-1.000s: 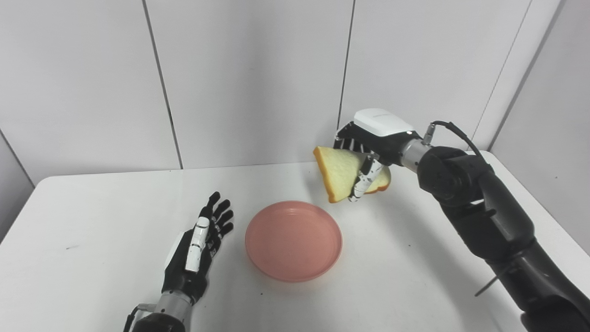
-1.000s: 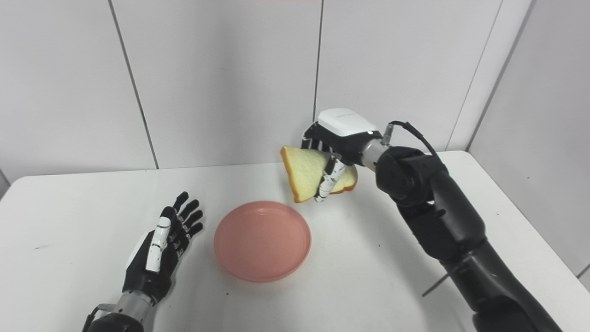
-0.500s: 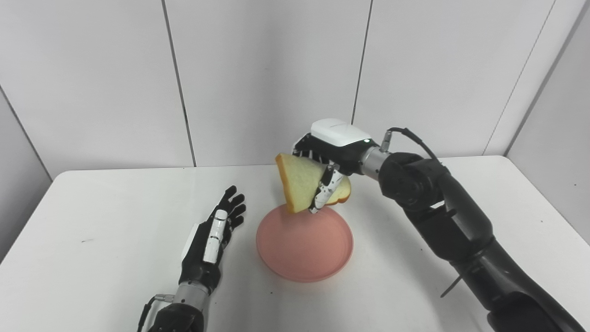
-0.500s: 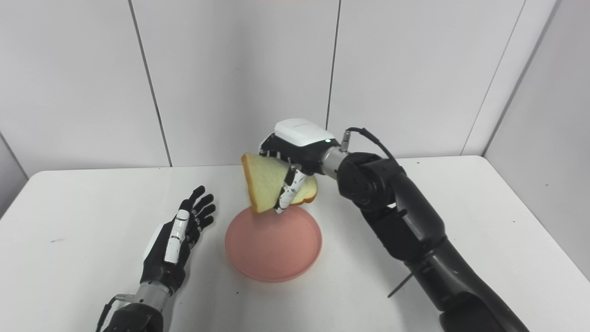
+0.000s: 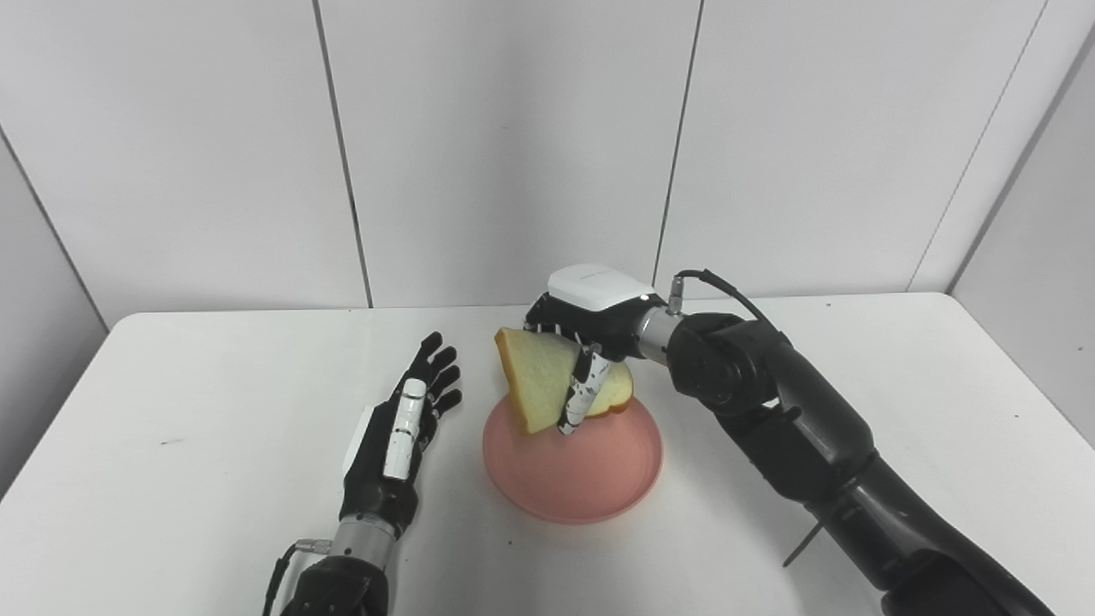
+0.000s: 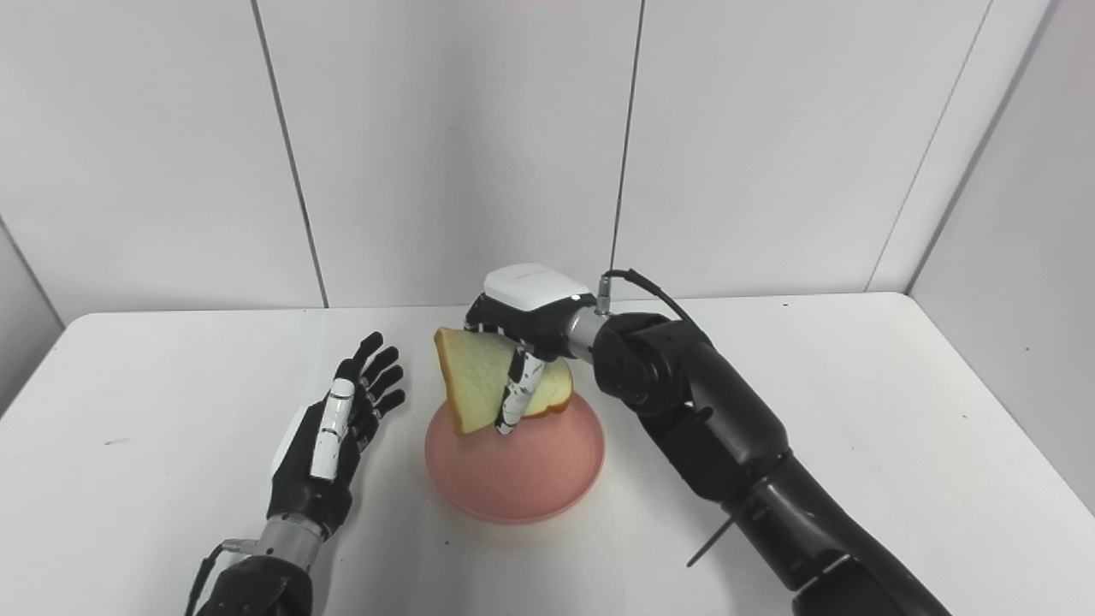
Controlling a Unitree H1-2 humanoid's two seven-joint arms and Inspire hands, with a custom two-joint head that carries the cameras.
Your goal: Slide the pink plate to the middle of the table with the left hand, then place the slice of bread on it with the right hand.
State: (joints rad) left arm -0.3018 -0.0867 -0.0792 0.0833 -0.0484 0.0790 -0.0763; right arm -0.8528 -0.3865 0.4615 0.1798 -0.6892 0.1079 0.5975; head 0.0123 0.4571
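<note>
White table point(image 5: 197, 402) — bread point(image 5: 539, 381) tilted steeply

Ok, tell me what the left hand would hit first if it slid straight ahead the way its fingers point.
Probably nothing: the left hand points up and slightly right, passing left of the pink plate toward the back wall, though depth is uncertain.

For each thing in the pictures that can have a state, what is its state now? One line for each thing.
Slice of bread: held tilted above the plate, not lying flat.
Pink plate: on the table, nothing lying in it.
Right hand: shut on the bread.
Left hand: open, fingers apart, beside the plate, not touching it.
Table: bears the plate.
</note>
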